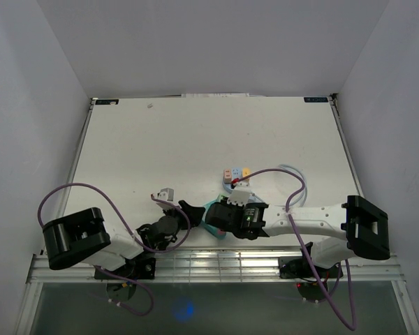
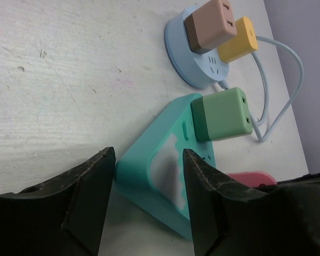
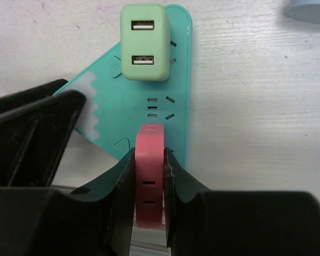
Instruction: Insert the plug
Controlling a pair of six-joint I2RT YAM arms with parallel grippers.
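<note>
While the right gripper is closed on the red plug, its two black fingers pinch the plug's narrow sides just behind the forward end. The plug is a slim, rounded block, pinkish red, with two small dark slots on the face turned to the wrist camera; its prongs are hidden. Its forward end is over the teal power strip, just beside a free group of socket slots; whether it touches the strip cannot be told. Further along the same strip a pale green adapter with two USB ports is seated. The strip is triangular with rounded corners and is tilted up off the white table. The left gripper has its jaws apart, straddling a corner of the strip. Beyond the strip stands a round blue socket base carrying a tan plug and a yellow plug, with a pale cable looping off to one side.
</note>
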